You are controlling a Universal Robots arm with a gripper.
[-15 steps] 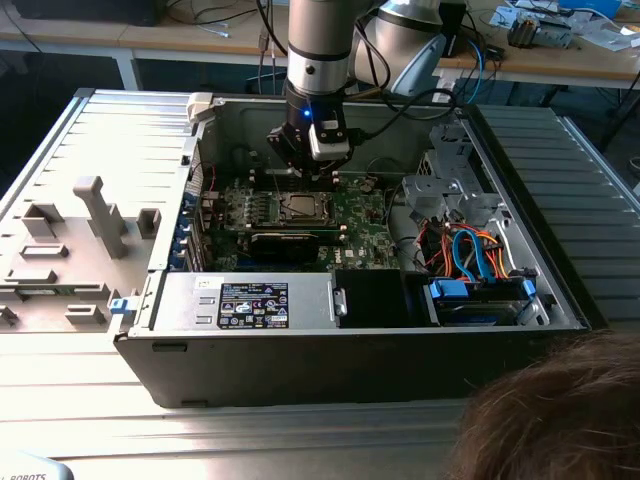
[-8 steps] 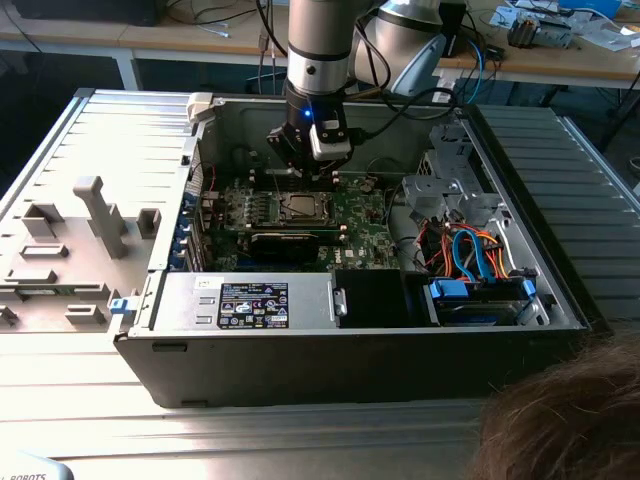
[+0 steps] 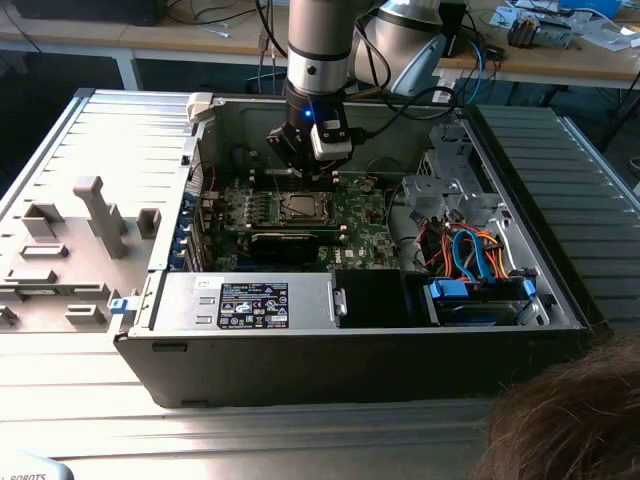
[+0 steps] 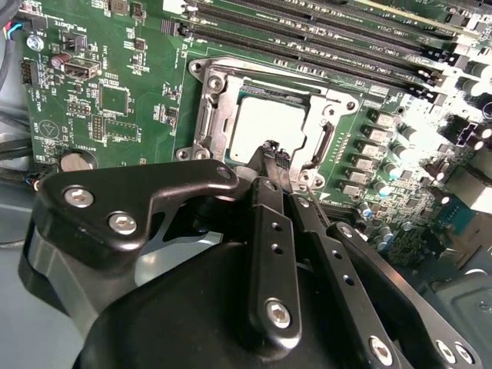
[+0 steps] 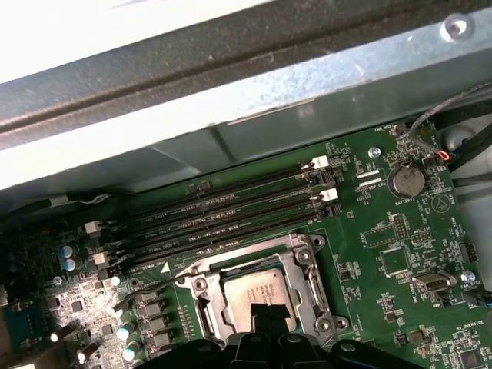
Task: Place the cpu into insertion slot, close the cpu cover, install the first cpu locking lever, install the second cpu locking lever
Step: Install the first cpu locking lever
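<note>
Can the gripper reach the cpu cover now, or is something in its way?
Probably yes. The gripper hangs close over the edge of the cpu cover, and nothing stands between them.

I see long memory slots (image 5: 231, 207) with a coin battery (image 5: 406, 181) near them. Orange and blue cables (image 3: 468, 258) crowd the case (image 3: 350, 368).

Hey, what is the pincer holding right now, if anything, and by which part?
Nothing. The pincer sits low at the edge of the cpu cover, over the seated cpu.
</note>
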